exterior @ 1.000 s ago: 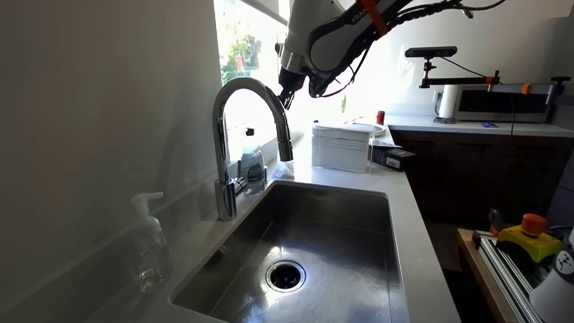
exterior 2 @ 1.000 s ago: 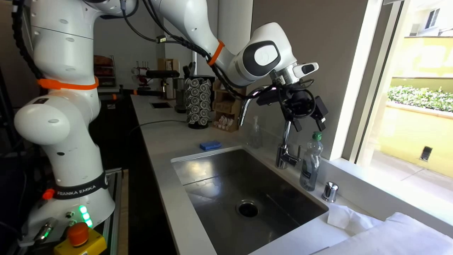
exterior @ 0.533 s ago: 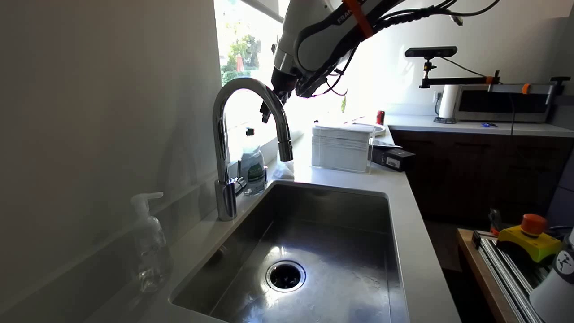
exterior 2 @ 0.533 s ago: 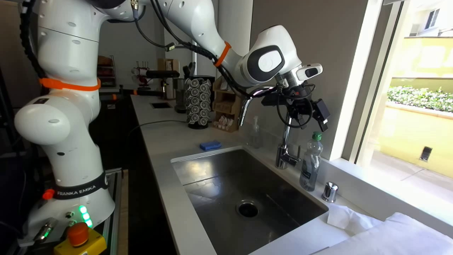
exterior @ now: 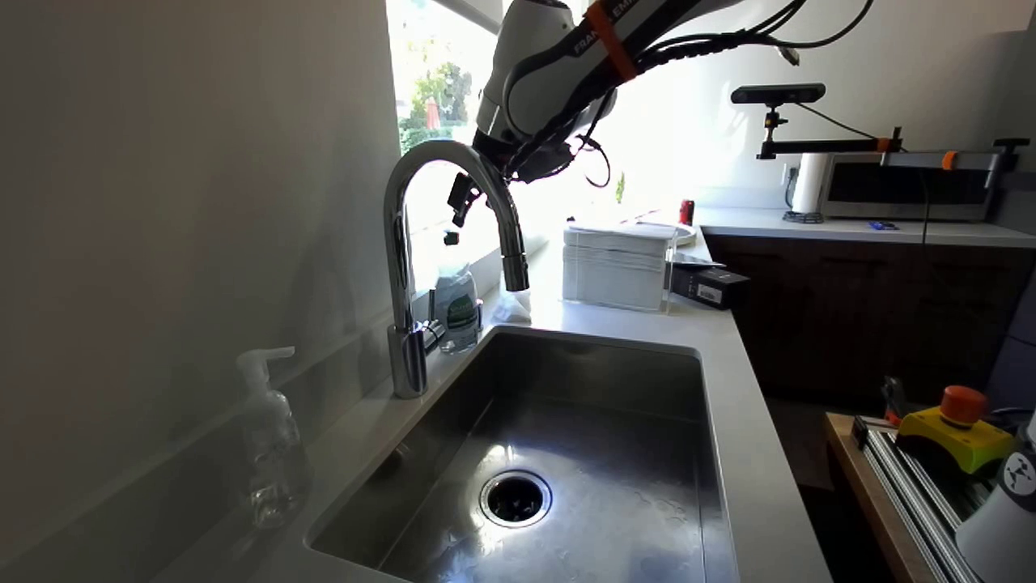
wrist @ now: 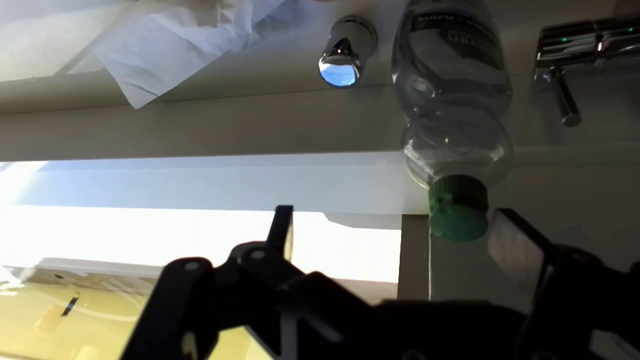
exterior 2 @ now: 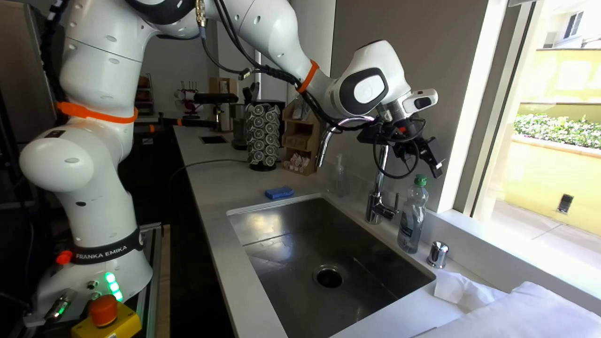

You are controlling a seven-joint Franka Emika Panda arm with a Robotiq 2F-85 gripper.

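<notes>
The pincer [wrist: 395,220], spread wide and empty, occupies the lower half of the wrist view. The clear squeeze bottle [wrist: 452,90] lies at upper right there, its green cap [wrist: 458,207] close to the fingertip at frame right; contact cannot be told. In both exterior views it stands upright. Probable handling: fairly light, yielding under pressure, slippery if wet, not fragile; best held at the narrowed waist. Count around the bench [exterior 2: 225,180]: one squeeze bottle, one pump dispenser [exterior: 273,457], one faucet [exterior 2: 374,209], one chrome cylinder [exterior 2: 438,255], one blue block [exterior 2: 279,193], one sink [exterior 2: 291,263].
</notes>
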